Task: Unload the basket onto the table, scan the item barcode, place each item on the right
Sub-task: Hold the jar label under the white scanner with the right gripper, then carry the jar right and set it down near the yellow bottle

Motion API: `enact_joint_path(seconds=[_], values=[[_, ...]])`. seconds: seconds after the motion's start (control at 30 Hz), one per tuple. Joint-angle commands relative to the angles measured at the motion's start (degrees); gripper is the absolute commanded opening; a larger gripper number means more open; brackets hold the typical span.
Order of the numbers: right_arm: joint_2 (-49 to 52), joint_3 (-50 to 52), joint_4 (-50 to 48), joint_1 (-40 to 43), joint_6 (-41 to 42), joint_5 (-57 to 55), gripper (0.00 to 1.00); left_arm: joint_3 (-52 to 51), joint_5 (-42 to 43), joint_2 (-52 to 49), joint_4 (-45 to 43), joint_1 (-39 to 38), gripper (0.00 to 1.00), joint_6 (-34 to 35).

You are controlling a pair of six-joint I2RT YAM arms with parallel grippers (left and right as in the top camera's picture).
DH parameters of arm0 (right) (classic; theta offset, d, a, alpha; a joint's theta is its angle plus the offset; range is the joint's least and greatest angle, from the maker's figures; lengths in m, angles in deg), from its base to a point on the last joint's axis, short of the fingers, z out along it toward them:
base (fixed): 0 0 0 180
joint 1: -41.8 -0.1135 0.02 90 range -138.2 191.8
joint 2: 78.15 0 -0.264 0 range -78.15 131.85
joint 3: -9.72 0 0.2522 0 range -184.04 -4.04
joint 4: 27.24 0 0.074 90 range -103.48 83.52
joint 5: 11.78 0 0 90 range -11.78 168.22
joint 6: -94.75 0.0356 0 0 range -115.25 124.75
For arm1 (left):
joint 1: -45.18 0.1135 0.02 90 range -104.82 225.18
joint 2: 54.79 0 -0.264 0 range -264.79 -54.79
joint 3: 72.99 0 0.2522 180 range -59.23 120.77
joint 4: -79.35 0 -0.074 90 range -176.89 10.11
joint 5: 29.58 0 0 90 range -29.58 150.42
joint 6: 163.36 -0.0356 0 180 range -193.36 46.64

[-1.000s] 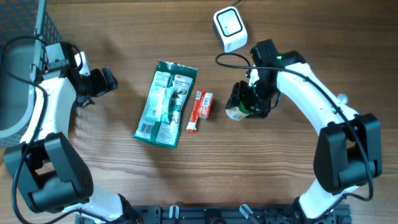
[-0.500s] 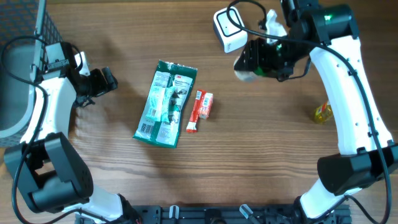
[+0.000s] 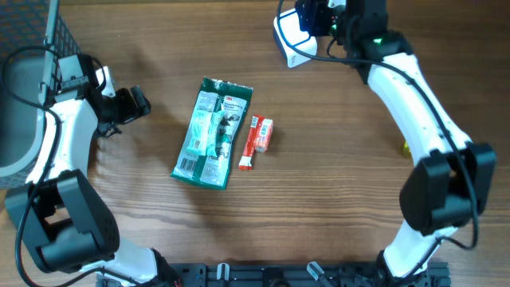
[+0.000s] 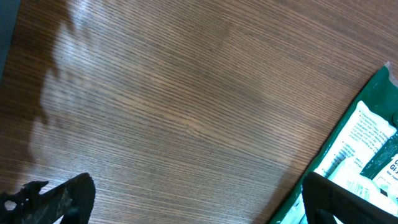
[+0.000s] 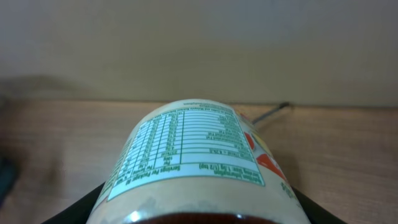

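Your right hand [image 3: 315, 17] has swung from mid-counter up to the far edge, part-closed around the cream round jar with a green-and-white printed label [image 5: 193, 152]. The jar now hangs just over the white square scanner [image 3: 288, 40], so the scan looks imminent, though the wrist view shows only nutrition print. Your left hand [image 3: 131, 104] stays wide open and empty; there is little room beyond the scanner, but bare counter [image 3: 343, 159] towards the green plastic packet [image 3: 211, 131].

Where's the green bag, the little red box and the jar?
Green plastic bag [image 3: 212, 131]: overhead view, its middle.
Small red-and-white box [image 3: 256, 143]: overhead view, its middle.
Cream labelled jar [image 5: 193, 155]: right wrist view, its label.
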Motion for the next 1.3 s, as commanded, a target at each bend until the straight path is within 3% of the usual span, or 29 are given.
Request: enact_joint_path(seconds=[0.0,0.5,0.63,0.77,0.93,1.1,1.2,1.27], values=[[5.6,0.7,-7.3,-0.7,-1.8,-1.2,0.04,-0.6,0.5,-0.5,0.0,0.5,1.0,-0.5],[20.7,0.7,-29.0,-0.8,-1.2,-0.7,0.06,-0.6,0.5,-0.5,0.0,0.5,1.0,-0.5],[22.4,0.7,-30.1,-0.9,-1.3,-1.9,0.2,-0.6,0.5,-0.5,0.0,0.5,1.0,-0.5],[23.0,0.7,-30.8,-0.9,-1.3,-2.4,0.13,-0.6,0.5,-0.5,0.0,0.5,1.0,-0.5],[23.2,0.7,-32.4,-0.9,-1.3,-2.2,0.13,-0.6,0.5,-0.5,0.0,0.5,1.0,-0.5],[16.6,0.7,-38.5,-0.9,-1.2,3.8,0.1,-0.6,0.5,-0.5,0.0,0.5,1.0,-0.5],[8.2,0.7,-31.6,-0.6,-1.7,-0.5,0.07,-0.6,0.5,-0.5,0.0,0.5,1.0,-0.5],[0.4,0.7,-21.3,-0.1,-5.5,-1.2,0.06,-0.6,0.5,-0.5,0.0,0.5,1.0,-0.5]])
